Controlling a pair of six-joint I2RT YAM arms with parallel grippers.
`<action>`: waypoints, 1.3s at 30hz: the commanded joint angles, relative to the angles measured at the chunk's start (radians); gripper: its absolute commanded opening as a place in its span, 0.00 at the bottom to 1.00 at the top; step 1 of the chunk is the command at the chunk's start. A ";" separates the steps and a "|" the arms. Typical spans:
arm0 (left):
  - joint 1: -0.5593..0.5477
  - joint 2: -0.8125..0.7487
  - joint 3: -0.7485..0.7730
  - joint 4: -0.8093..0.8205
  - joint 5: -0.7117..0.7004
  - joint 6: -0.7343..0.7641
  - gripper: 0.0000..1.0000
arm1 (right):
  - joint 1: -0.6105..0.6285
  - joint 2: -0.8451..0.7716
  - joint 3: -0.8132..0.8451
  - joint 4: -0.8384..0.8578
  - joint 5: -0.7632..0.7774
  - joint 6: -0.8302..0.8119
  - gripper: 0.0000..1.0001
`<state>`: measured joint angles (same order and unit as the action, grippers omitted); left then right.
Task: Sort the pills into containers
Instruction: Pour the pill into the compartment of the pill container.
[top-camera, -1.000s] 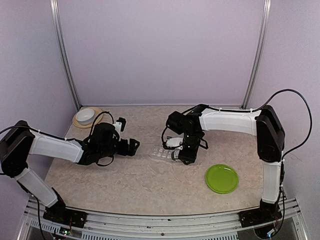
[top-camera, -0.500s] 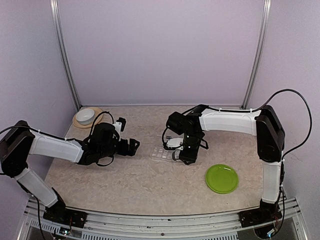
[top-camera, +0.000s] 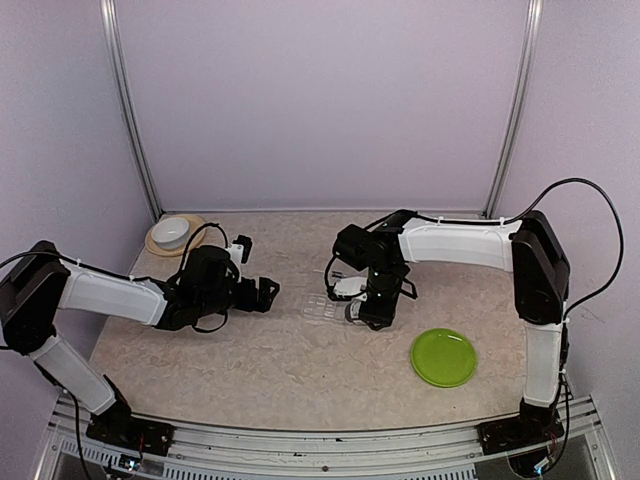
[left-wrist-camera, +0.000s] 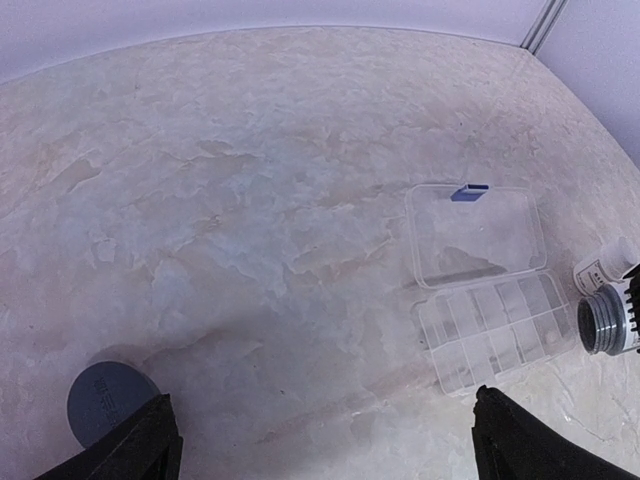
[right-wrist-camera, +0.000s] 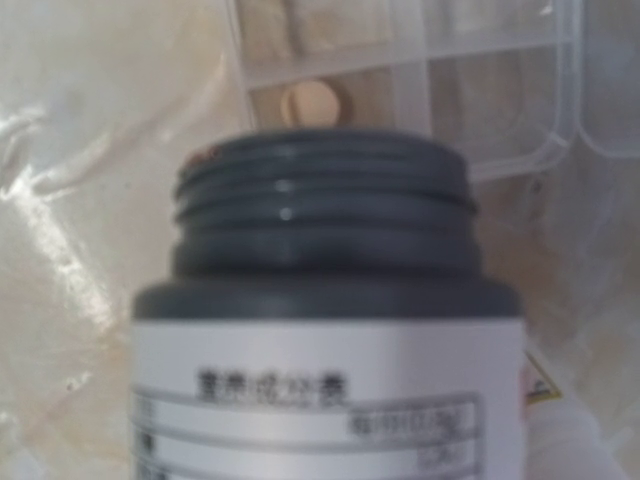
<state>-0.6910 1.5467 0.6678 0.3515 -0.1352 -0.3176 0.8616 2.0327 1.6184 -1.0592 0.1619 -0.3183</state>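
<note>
At the far left rear, a white bowl (top-camera: 172, 231) sits on a tan saucer. The left gripper (top-camera: 266, 292) is held low over the surface (top-camera: 260, 360), jaws spread wide with nothing between them. A grey cap (left-wrist-camera: 105, 400) lies on the surface near its left finger. The clear compartment box (left-wrist-camera: 490, 330) sits at centre with its lid laid open. One round pale pill (right-wrist-camera: 312, 103) rests in an edge compartment, just beyond the mouth of the bottle (right-wrist-camera: 325, 330). The right gripper (top-camera: 368, 308) is closed on that uncapped bottle, which is tipped toward the box. A green plate (top-camera: 443, 357) lies further right.
</note>
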 joint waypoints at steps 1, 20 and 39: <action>-0.002 0.014 0.007 0.016 0.000 -0.008 0.99 | -0.005 -0.002 0.004 -0.004 0.008 -0.016 0.00; -0.002 0.021 0.009 0.017 0.002 -0.010 0.99 | -0.003 -0.093 0.025 0.051 0.018 -0.041 0.00; -0.002 0.006 0.006 0.013 0.002 -0.009 0.99 | -0.008 0.028 -0.028 0.016 0.008 -0.015 0.00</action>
<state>-0.6910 1.5574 0.6678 0.3515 -0.1352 -0.3180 0.8608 2.0312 1.6054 -1.0237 0.1768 -0.3466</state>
